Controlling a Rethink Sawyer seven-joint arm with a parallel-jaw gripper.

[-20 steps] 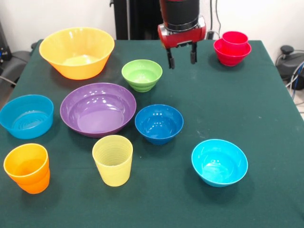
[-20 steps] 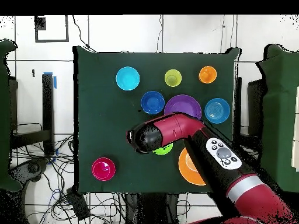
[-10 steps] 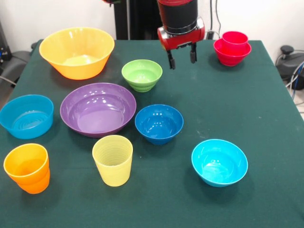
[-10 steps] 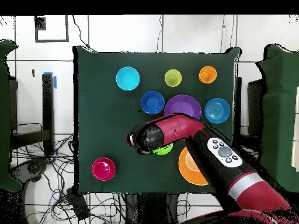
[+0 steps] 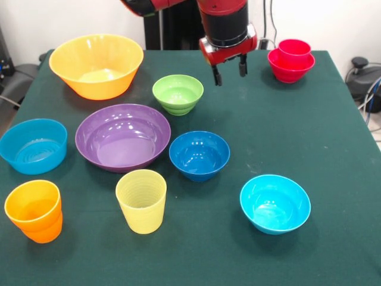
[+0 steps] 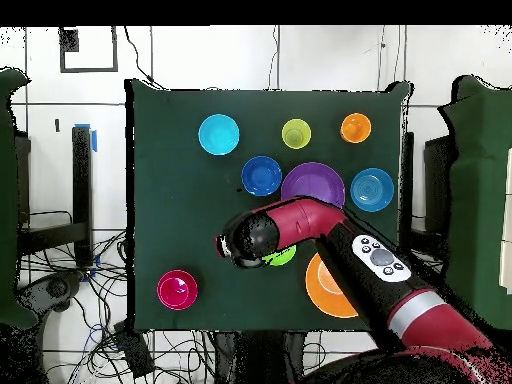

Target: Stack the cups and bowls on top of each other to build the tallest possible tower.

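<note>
Overhead, open end effector (image 5: pixel 228 70) beside lime bowl (image 5: pixel 177 93)

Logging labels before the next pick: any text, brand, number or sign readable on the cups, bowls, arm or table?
None can be read.
Cups and bowls: plain, no print visible.
Arm: a grey panel with small dark round buttons, markings too small to read.
Tool: no label visible.
</note>
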